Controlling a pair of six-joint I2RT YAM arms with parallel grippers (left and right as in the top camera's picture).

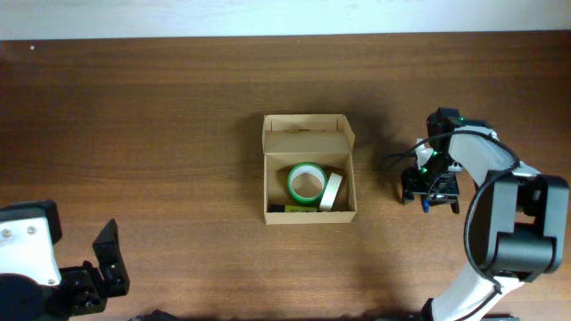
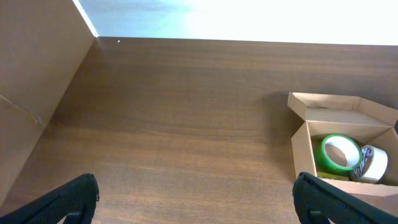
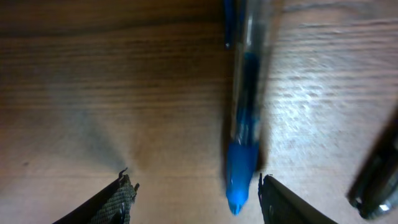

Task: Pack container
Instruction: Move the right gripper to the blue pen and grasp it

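Overhead, the container (image 1: 312,217) sat near the middle of the wooden table (image 1: 161,134), its flap lid (image 1: 306,141) folded back on the far side. Inside lay a green tape roll (image 1: 306,183) with a pale tape roll (image 1: 331,192) leaning against it. Something dark and yellow lay along the near wall, too small to identify. The left gripper (image 1: 107,263) hung at the near left corner, well apart from the box, its jaws spread. The right gripper (image 1: 430,192) pointed down at the tabletop to the right of the container, clear of it.

From the left wrist, its fingers (image 2: 68,202) showed only at the lower corners of the picture, set wide, with bare wood between them and nothing held. The container stood ahead and to the right, lid raised, both rolls visible within.

From the right wrist, the fingers (image 3: 121,199) stood parted just over the table, gripping nothing. A blue pen (image 3: 244,137) lay between them, its tip just beside one finger and well apart from the other. A dark, blurred object (image 3: 376,180) lay at the edge of the frame.
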